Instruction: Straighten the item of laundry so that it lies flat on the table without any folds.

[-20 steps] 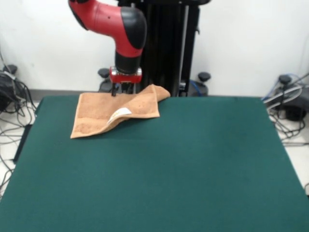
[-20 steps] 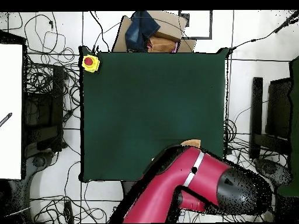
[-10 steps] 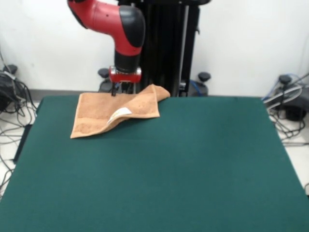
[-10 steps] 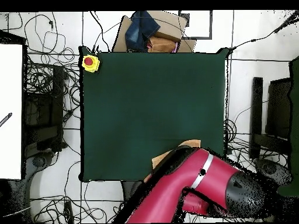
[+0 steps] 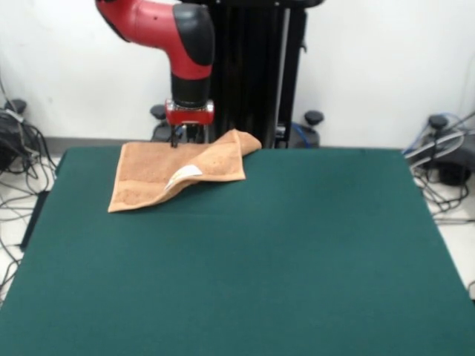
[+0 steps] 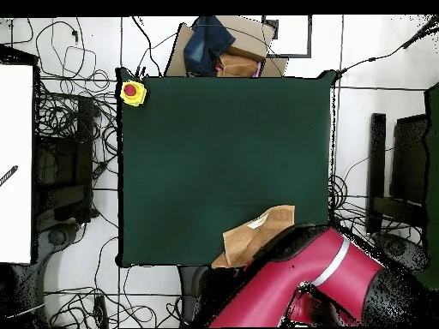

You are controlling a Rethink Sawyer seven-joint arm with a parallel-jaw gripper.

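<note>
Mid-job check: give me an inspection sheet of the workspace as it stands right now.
Surface: dark green felt-covered table, mostly bare.
Job's things: peach-orange terry towel at the table's far edge in the front view, folded over itself, one corner raised, small white label showing; not flat.
Clutter: yellow box with a red button on a table corner.
Grippers: tool hangs just above the towel's back edge; open.
Cables: many tangled on the floor beside the table.
Surroundings: cardboard box with dark blue cloth beyond the table.
</note>
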